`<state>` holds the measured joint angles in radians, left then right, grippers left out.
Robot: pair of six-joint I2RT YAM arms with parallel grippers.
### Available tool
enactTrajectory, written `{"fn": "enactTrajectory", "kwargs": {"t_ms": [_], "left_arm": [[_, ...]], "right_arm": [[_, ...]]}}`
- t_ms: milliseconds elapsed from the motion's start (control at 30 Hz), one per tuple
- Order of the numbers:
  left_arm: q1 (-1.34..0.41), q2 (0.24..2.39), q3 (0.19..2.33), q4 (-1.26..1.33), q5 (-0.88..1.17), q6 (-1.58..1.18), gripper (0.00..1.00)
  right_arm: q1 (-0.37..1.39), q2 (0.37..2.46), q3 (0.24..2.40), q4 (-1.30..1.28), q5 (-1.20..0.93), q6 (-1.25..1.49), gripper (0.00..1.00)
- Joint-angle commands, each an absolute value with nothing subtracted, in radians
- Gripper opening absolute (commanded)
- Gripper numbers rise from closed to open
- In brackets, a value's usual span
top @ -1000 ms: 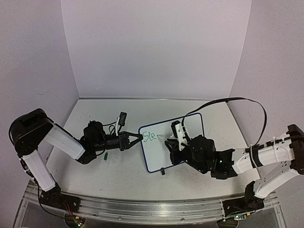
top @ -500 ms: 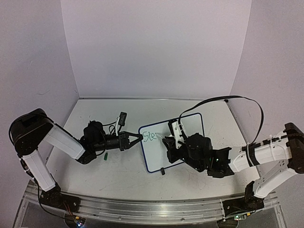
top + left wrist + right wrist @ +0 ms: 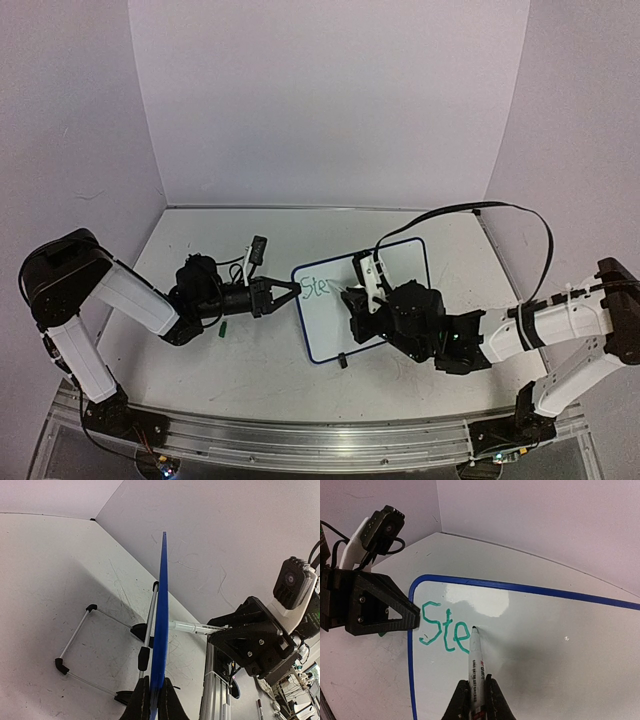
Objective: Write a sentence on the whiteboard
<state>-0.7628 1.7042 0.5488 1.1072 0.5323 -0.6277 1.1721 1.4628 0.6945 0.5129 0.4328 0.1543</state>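
Small blue-rimmed white whiteboard [image 3: 330, 335] stands mid-way across the white counter [image 3: 260, 365].
The left pincer [image 3: 291, 292] clamps its nine-o'clock edge; the right pincer [image 3: 476, 692] grips a white marker [image 3: 475, 655], tip at three o'clock of the green handwritten letters [image 3: 442, 630], "Ste".

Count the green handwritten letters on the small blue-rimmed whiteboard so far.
3, near the left rim of the whiteboard: S closest to the rim, t beside it, e next, just left of the white marker tip. None appears hidden.

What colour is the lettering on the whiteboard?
Green; the lettering shows best in the right wrist view.
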Motion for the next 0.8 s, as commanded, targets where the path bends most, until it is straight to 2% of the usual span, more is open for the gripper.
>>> {"fn": "enactTrajectory", "kwargs": {"t_ms": [0,767], "left_arm": [[-0.769,1.673,0.544,1.115,0.583,-0.657,0.0],[-0.769,1.675,0.554,1.111,0.588,-0.661,0.0]], "right_arm": [[1.166,1.464,0.701,0.494,0.443,0.166,0.0],[1.167,1.431,0.634,0.458,0.406,0.231,0.0]]}}
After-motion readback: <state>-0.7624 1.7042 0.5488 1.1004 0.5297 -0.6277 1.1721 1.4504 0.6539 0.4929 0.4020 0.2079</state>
